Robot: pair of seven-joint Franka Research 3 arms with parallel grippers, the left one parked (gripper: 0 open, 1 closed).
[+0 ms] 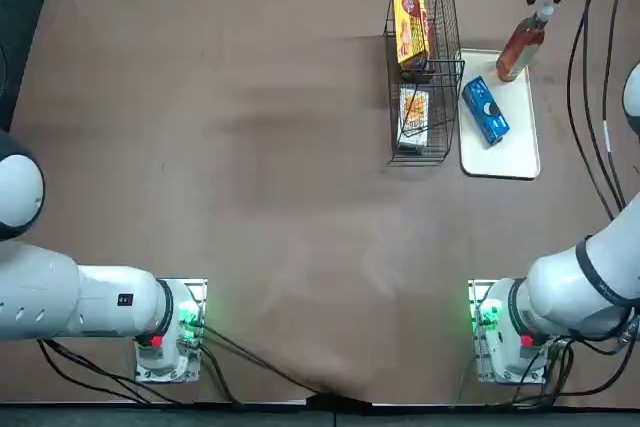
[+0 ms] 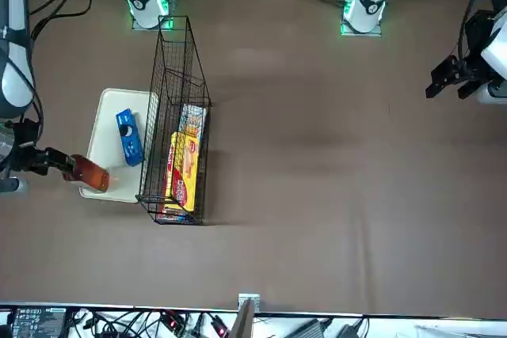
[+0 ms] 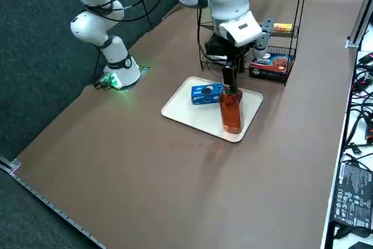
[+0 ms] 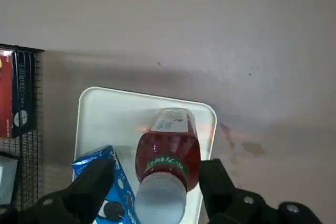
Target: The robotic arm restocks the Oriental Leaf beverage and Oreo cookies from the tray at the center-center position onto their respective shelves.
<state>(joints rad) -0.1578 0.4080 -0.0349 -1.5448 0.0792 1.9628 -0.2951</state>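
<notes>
The Oriental Leaf beverage (image 1: 520, 47) (image 3: 231, 112) stands upright on the far end of the white tray (image 1: 520, 152) (image 3: 186, 118); it holds reddish-brown tea. My right gripper (image 1: 548, 9) (image 3: 229, 83) (image 4: 156, 174) hangs over its cap, open, one finger on each side of the neck with gaps showing. The blue Oreo cookies packet (image 1: 485, 110) (image 3: 207, 93) (image 4: 113, 192) lies flat on the tray beside the bottle (image 4: 168, 150). The black wire rack with its shelves (image 1: 425, 57) (image 2: 178, 93) stands right beside the tray, on its left in the top view.
Yellow-and-red snack packs (image 1: 410, 22) (image 2: 182, 168) and a boxed snack (image 3: 271, 64) sit on the rack's tiers. Cables and electronics (image 3: 355, 190) line the table's far edge. Black cables (image 1: 590, 97) trail from my right arm beside the tray.
</notes>
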